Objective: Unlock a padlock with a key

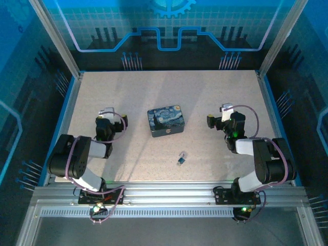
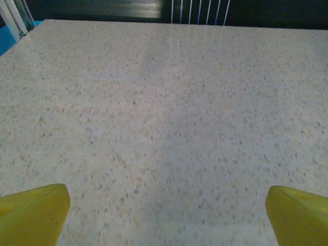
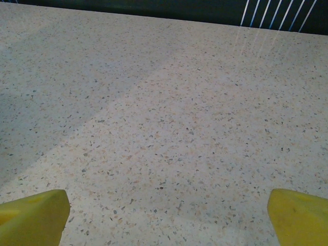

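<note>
Found the tiny silvery metal padlock with a blue part (image 1: 181,160) lying on the pale speckled surface (image 1: 143,92), towards the near edge and between the two arms, near the dark-blue rectangular box with swirling night-sky print (image 1: 166,121) but apart from it; could not tell the thin dark-grey key from the padlock at that size; saw the left pincer (image 1: 107,110) released, yellow fingertips (image 2: 36,212) spread wide above bare surface; saw the right pincer (image 1: 226,108) likewise released, grasping nothing, well apart from the padlock

Left arm (image 1: 72,160), right arm (image 1: 267,160) folded, jaws apart
</note>
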Controlling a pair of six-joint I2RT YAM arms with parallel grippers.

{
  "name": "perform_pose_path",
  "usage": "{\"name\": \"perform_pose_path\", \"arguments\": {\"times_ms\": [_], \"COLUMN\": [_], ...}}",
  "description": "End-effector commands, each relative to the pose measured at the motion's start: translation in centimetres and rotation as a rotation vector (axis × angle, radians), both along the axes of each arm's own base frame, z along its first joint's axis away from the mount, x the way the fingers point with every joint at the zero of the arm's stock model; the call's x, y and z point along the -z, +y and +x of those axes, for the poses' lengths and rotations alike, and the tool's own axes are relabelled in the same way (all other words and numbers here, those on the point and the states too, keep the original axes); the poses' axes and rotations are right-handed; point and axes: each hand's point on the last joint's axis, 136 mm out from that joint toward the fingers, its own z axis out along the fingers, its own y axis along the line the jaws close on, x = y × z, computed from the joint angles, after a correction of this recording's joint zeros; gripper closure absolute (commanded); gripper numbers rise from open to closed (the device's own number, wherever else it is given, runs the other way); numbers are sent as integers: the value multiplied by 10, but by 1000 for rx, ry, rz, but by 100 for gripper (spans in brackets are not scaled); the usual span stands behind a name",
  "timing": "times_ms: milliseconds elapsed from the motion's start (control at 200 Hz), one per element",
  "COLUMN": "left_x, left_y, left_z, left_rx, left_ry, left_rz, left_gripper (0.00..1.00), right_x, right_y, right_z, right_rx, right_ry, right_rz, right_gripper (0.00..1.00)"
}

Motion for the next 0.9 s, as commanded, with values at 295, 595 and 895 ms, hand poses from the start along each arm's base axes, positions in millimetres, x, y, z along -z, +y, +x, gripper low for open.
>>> {"name": "perform_pose_path", "arguments": {"times_ms": [295,595,895], "left_x": [-4,-4,-4], "left_y": [-4,-4,-4], "left_z": [3,3,3], "left_rx": [33,33,33], "left_ry": [1,1,1], "left_rz": [-37,-37,-37], "left_gripper": [1,1,1], "right_x": [-3,-3,-3], "right_y": [-1,-1,-1], "right_z": [4,4,4], "right_rx": [9,10,9], "right_ry": [-8,-8,-9], "right_rz": [-9,-9,-11], "right_gripper": [0,0,0]}}
